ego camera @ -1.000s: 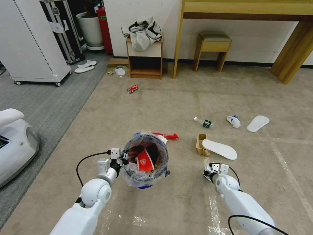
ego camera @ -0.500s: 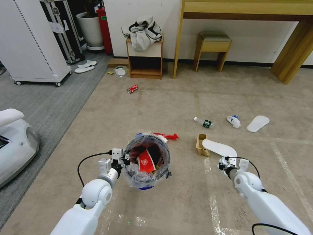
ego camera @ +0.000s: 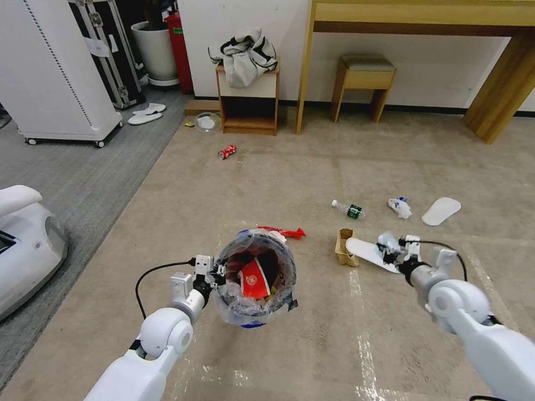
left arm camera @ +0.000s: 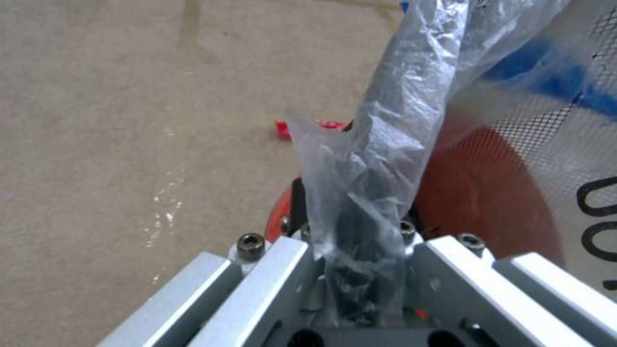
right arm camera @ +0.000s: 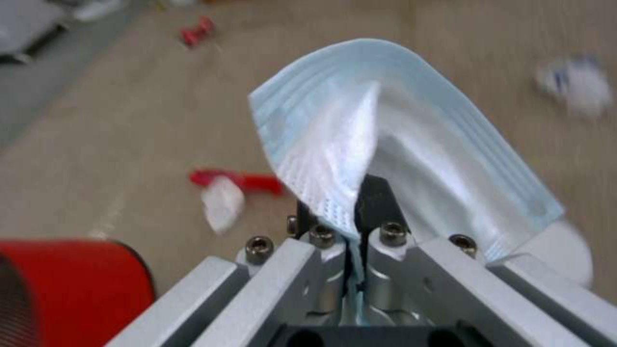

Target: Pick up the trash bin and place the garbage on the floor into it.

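Holding the trash bin (ego camera: 256,275) off the floor (ego camera: 312,178) by its rim and liner, the left gripper (ego camera: 218,273) has its fingers clamped; the right gripper (ego camera: 390,252) pinches a blue face mask (right arm camera: 385,144) by one fold over the slipper (ego camera: 365,250), well right of the bin, so a swing could shake it loose.

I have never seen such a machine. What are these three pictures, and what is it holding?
It is a two-armed robot. One picture looks down from its head; the other two come from cameras on each wrist. The left claw grips the rim of the trash bin, pinching its plastic liner. The right claw holds a light blue face mask. On the floor lie a crushed can, a bottle, a tissue, a red wrapper, a carton and two slippers.
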`<state>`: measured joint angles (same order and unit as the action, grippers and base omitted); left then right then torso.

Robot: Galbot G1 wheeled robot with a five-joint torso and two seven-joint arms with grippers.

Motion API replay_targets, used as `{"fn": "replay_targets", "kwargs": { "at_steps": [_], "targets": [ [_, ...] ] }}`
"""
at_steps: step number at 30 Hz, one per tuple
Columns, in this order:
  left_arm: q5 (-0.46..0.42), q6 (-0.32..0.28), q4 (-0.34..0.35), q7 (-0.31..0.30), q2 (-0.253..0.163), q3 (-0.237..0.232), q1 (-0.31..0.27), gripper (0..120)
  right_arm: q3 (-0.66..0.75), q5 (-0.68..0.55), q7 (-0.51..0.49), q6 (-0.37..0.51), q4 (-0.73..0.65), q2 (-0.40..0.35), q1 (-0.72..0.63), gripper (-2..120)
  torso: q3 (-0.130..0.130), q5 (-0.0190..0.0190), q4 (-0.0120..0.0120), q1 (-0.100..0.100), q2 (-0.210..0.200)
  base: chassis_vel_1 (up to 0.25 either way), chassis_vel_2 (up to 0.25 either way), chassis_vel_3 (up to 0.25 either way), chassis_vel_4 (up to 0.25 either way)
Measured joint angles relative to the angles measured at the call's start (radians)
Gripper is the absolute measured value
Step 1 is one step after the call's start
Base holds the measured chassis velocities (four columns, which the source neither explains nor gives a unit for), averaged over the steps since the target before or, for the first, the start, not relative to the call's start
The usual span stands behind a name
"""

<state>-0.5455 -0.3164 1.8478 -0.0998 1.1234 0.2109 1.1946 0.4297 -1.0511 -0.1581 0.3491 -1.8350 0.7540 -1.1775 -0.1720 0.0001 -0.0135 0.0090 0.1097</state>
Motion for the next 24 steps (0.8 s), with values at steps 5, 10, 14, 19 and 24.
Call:
{"fn": "replay_targets", "kwargs": {
  "at_steps": [5,10,14,19,24],
  "targets": [
    [-0.017,-0.027,0.054,-0.028,-0.010,0.000,0.031,1,0.029,-0.041,0.035,-0.009,-0.096,-0.061,-0.008,0,0.000,-0.0002,0.0005,0.000,0.000,0.000,0.000,0.000,0.000],
    [-0.052,-0.057,0.100,-0.065,-0.022,0.013,0.062,1,0.040,-0.065,0.075,-0.013,-0.156,-0.079,-0.003,0,0.000,-0.0002,0.0001,0.000,0.000,0.000,0.000,0.000,0.000],
    [-0.088,-0.076,0.128,-0.083,-0.041,0.016,0.079,1,0.039,-0.085,0.118,-0.017,-0.211,-0.084,0.007,0,0.000,-0.0001,0.0006,0.000,0.000,0.000,0.000,0.000,0.000],
    [-0.123,-0.090,0.140,-0.101,-0.048,0.016,0.079,1,0.040,-0.108,0.172,-0.029,-0.278,-0.103,-0.009,0,0.000,0.0000,0.0002,0.000,0.000,0.000,0.000,0.000,0.000],
    [-0.164,-0.113,0.163,-0.118,-0.053,0.006,0.085,1,0.035,-0.160,0.226,-0.043,-0.368,-0.140,-0.011,0,0.000,-0.0001,0.0002,0.000,0.000,0.000,0.000,0.000,0.000]
  ]
}}
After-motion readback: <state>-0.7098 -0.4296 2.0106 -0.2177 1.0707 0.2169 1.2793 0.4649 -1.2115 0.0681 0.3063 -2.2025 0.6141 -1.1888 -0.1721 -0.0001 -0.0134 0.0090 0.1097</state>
